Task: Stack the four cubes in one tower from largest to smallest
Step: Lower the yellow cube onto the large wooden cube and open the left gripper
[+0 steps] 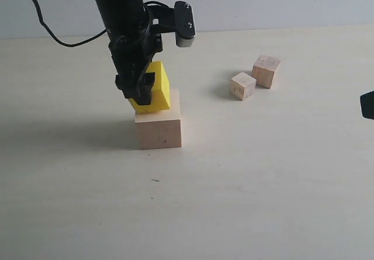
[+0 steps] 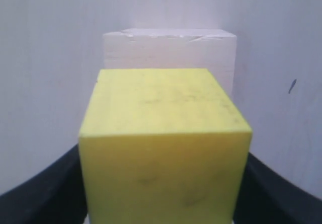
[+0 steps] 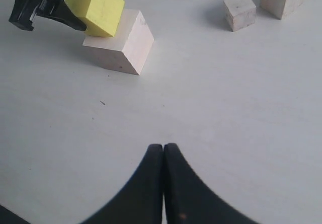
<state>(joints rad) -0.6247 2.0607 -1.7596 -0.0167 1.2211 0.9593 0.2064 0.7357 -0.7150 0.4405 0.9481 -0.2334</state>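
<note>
The large pale wood cube [image 1: 158, 128] stands on the table left of centre. My left gripper [image 1: 140, 90] is shut on the bright yellow cube [image 1: 154, 88], which is tilted and rests on or just above the pale cube's top. In the left wrist view the yellow cube [image 2: 165, 148] fills the space between the black fingers [image 2: 37, 196], with the pale cube [image 2: 170, 53] behind it. Two small bare wood cubes sit to the right, the smaller [image 1: 243, 86] in front of the other [image 1: 266, 70]. My right gripper [image 3: 163, 148] is shut and empty, hanging over bare table.
The left arm's black body and cable [image 1: 125, 14] rise above the stack. A dark tip of the right arm [image 1: 367, 105] shows at the right edge. A small dark speck [image 1: 155, 180] lies on the table in front of the pale cube.
</note>
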